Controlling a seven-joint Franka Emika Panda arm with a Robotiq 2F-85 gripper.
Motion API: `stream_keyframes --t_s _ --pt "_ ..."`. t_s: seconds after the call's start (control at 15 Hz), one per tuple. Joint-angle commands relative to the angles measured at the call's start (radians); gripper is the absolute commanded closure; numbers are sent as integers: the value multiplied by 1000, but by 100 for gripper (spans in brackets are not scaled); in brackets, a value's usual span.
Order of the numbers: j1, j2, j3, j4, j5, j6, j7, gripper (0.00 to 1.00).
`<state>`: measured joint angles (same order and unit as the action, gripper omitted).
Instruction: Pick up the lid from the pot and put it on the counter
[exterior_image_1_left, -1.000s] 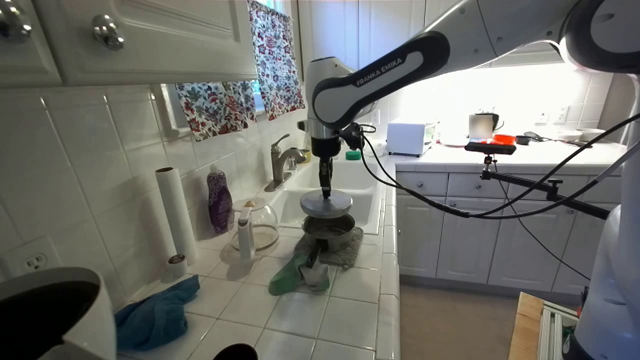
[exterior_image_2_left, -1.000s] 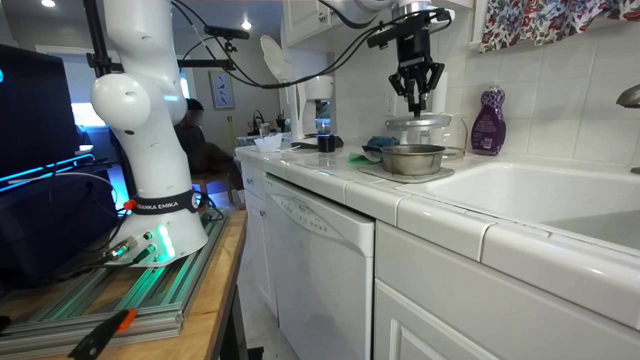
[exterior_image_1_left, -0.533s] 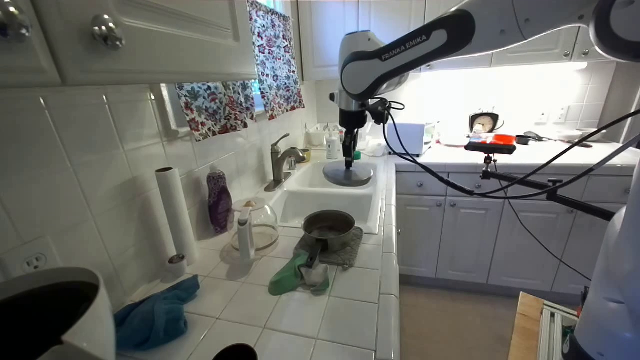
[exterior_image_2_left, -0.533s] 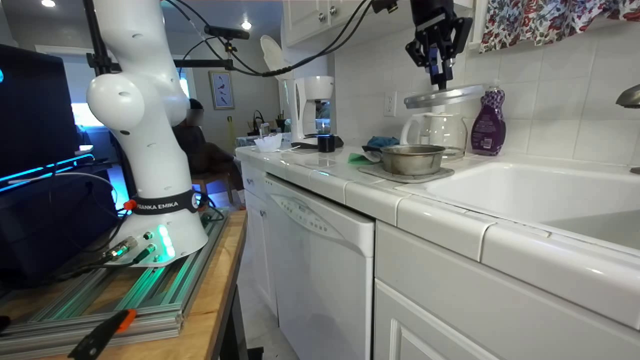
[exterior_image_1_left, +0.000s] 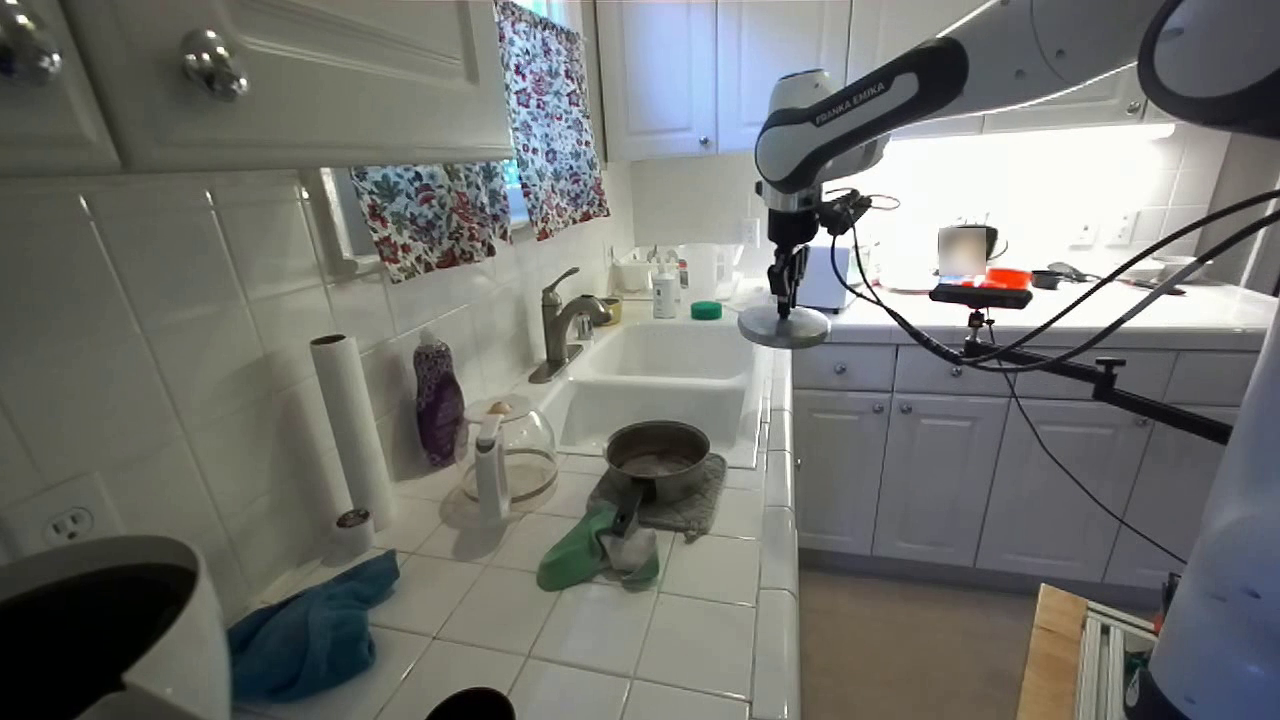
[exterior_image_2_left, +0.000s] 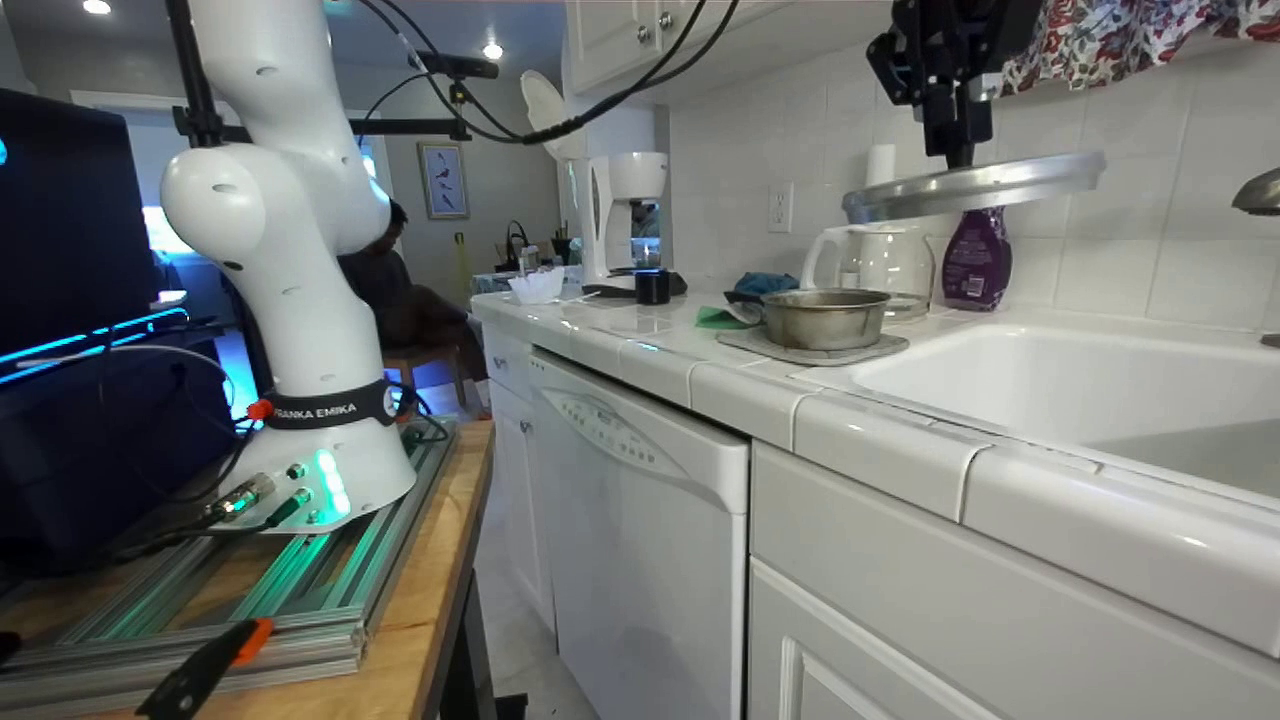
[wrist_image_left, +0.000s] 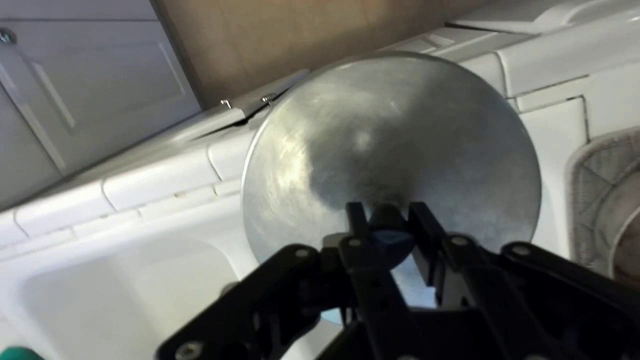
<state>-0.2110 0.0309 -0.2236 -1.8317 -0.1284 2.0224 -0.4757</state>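
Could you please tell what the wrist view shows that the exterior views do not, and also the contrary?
Only the wrist view: a close look from above at the hand, with its fingers on both sides of the dark knob of the lid.

Only the exterior views: purple bottle, glass jug, floral curtain and robot arm, all in both.

Shared: the hand holding the lid, counter, sink, and pot, cut off by the wrist view's right edge.

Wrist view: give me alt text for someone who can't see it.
A black gripper holds a round metal lid by its knob, with the white sink and tiled counter below. The pot, cut off at the right, sits on a grey mat.
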Motion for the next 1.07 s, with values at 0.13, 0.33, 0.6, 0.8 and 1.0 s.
stream_keyframes --t_s 0.13,0.33,0.6,0.8,1.0 --pt "-95 220 -53 239 75 -143 8 94" --pt "-151 353 -48 387 124 -225 32 94" --pt "-204 507 -26 566 140 -292 77 94" --pt "-226 614 -24 693 120 -295 161 94" --pt "-247 704 -15 813 127 -284 231 94"
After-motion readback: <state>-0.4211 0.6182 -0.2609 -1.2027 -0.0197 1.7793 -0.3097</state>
